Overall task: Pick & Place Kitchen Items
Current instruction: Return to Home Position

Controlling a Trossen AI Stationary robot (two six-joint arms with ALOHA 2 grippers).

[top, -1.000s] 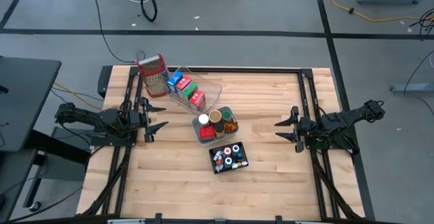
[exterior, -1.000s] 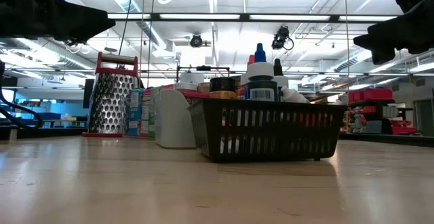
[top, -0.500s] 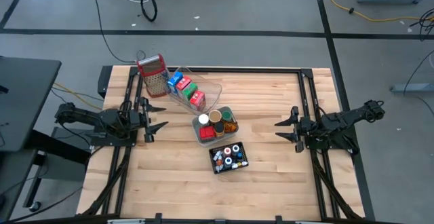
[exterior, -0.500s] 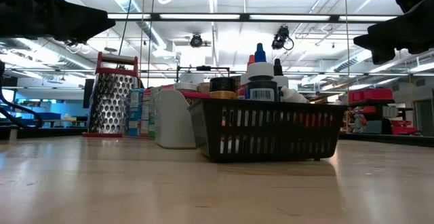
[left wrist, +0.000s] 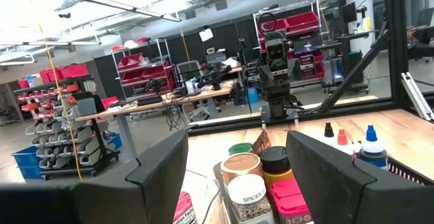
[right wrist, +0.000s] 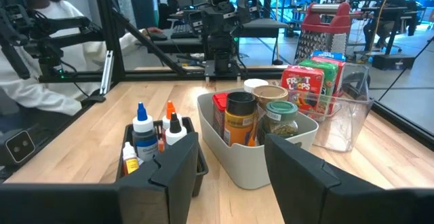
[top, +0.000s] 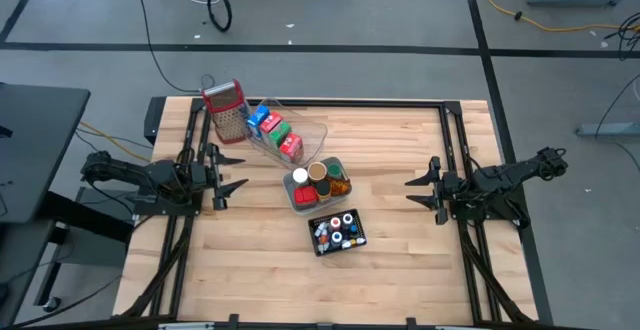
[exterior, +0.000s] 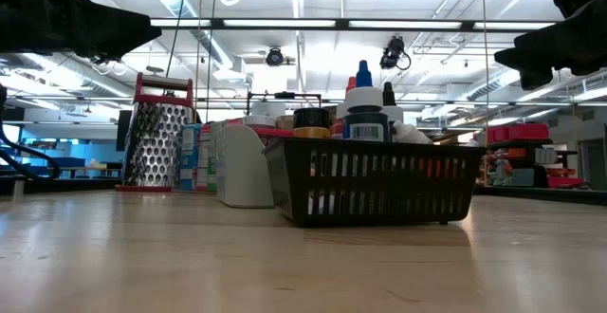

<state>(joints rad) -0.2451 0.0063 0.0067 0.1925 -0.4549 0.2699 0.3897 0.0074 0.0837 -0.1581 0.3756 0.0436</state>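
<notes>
Two arms wait at opposite table [top: 400, 260] edges, left gripper [top: 240, 172] and right gripper [top: 410, 192] both spread, empty, pointing inward. Cartons [top: 277, 133], jars [top: 318, 176] and bottles [top: 337, 230] sit in trays [top: 318, 127] between them, cartons nearest the left arm.

Black jointed arms [top: 130, 175], angular fingers [left wrist: 163, 173] — matte

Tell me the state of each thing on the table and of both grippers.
Left gripper: open, empty, at the left side.
Right gripper: open, empty, at the right side.
Grater: standing upright.
Clear tray: holds cartons.
Grey bin: holds upright jars.
Black basket: holds upright dropper bottles.
</notes>
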